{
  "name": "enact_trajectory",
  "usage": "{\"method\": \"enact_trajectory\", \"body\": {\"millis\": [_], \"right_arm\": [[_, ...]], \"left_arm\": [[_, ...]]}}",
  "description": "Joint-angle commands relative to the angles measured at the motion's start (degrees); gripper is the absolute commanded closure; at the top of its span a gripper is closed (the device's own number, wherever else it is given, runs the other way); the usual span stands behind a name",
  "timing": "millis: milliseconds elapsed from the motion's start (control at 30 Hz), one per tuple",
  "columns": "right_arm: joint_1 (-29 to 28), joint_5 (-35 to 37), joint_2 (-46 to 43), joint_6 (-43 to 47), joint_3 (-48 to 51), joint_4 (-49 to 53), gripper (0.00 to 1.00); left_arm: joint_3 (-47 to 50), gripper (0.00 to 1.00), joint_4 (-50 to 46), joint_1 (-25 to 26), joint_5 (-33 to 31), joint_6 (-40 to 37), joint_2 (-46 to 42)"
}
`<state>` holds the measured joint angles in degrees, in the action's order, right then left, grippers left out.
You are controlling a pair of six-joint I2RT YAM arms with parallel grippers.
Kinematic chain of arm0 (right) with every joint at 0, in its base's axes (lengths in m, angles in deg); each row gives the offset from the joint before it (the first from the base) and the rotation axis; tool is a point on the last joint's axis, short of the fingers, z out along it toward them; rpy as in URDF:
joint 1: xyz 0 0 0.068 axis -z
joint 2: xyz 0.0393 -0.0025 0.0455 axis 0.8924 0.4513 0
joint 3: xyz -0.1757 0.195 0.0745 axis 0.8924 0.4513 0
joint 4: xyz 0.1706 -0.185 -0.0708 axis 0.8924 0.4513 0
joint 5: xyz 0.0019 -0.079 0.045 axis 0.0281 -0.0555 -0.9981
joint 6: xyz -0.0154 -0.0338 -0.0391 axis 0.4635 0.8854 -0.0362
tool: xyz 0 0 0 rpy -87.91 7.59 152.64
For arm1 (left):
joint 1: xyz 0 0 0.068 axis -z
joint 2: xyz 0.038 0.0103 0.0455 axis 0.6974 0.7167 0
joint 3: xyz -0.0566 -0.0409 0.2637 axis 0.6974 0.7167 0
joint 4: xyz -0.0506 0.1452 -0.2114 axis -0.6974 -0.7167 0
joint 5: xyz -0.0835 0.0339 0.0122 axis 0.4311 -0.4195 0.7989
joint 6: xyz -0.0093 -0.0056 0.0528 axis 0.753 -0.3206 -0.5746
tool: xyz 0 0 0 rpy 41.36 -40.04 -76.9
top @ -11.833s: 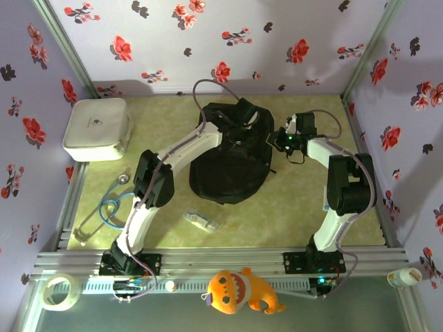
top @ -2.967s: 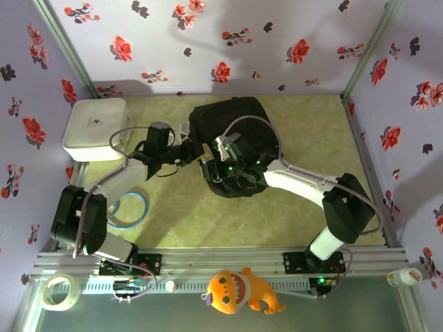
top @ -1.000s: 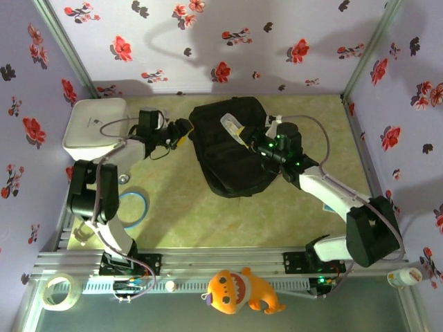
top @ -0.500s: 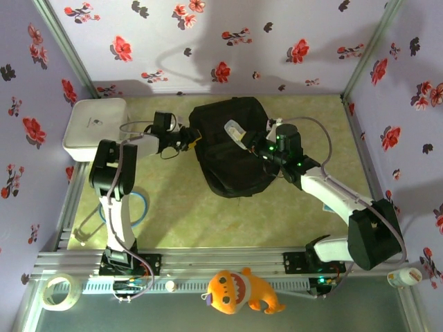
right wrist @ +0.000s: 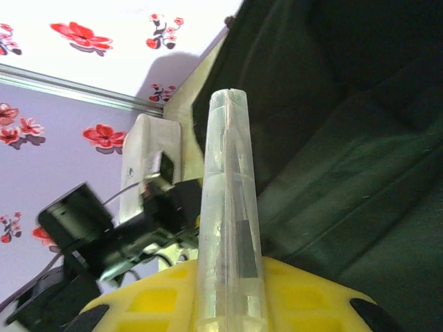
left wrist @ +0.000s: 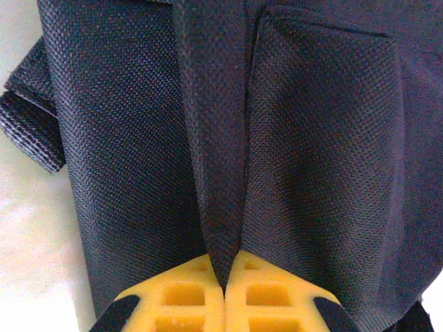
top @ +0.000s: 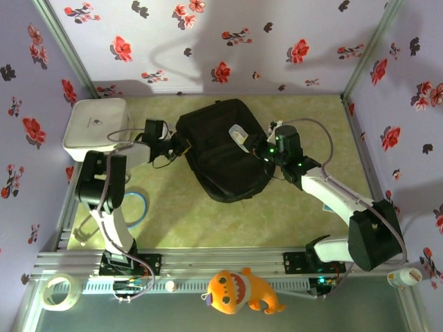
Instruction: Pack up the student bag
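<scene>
- The student bag (top: pixel 214 162) is a big, soft black backpack with a rounded outline. It lies flat in the middle of the mottled yellow-green table (top: pixel 304 214), towards the back wall.
- From the left wrist view, the bag (left wrist: pixel 325 138) is a coarse, pebbly woven cloth. A ribbed webbing strap (left wrist: pixel 31 131) hangs off its left edge.
- The left gripper (top: pixel 183 144) is at the bag's left edge. Its blocky yellow fingers (left wrist: pixel 173 297) are pressed together on a raised fold of the fabric, which stands up as a narrow ridge between them.
- The right gripper (top: pixel 257 142) is over the bag's upper right part. It is clamped on a flat, clear plastic case (top: pixel 240 134).
- Close up, the case (right wrist: pixel 225 207) is glossy and see-through, tapering to a blunt tip, with something dark inside. It points out over the bag's dark, creased cloth (right wrist: pixel 332 138).
- A white hard case (top: pixel 97 128) with rounded corners sits in the far left corner, apart from the bag.
</scene>
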<state>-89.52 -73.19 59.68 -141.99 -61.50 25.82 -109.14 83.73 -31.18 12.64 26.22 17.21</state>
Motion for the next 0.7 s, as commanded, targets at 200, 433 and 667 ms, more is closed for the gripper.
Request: {"method": "enact_trajectory", "body": {"millis": [200, 433, 667], "right_arm": [[0.42, -2.52, 2.28, 2.53, 2.55, -0.38, 0.81], [0.33, -7.12, 2.33, 2.02, 4.61, -5.51, 0.81], [0.25, -6.71, 2.26, 1.58, 6.09, -5.81, 0.81]], "left_arm": [[6.43, 0.52, -19.38, -0.09, -14.37, -7.47, -17.18], [-5.48, 0.41, -30.33, 6.09, -21.04, -15.74, -19.22], [-25.02, 0.42, -43.54, 17.03, -37.44, -17.51, -6.22]]}}
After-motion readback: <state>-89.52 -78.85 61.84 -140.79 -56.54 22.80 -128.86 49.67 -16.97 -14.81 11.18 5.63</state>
